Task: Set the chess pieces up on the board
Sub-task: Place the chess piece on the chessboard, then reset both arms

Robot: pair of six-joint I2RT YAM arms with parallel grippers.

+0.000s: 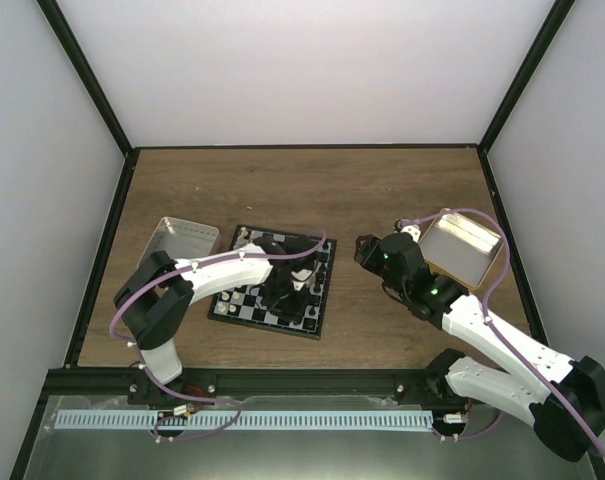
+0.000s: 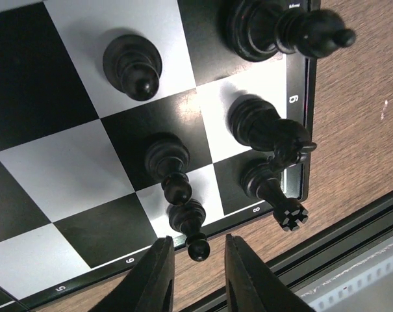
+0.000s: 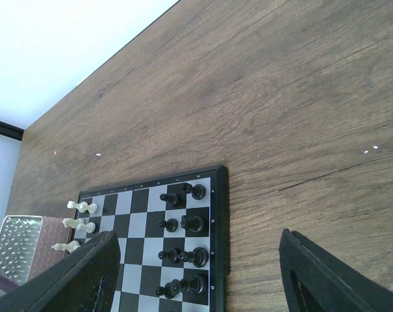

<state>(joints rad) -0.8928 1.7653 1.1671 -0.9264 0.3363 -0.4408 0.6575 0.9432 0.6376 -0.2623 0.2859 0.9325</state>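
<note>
Wooden table under both arms. Board directly beneath left gripper, and left of right gripper, apart from it. Yellow-tan tin close on right gripper's outer side. Pale tin well left of left gripper, near board corner.

Left gripper: jaws narrowly parted, pinching nothing. Black pawn upright on edge square, head at mouth of fingertips. Second pawn just beyond, crowding it. Rook and knight off to one side.

Right gripper: fingers spread wide, nothing between. Several white pieces on board's far side from it.

Left hand low, slightly parted, right hand high, spread wide
</note>
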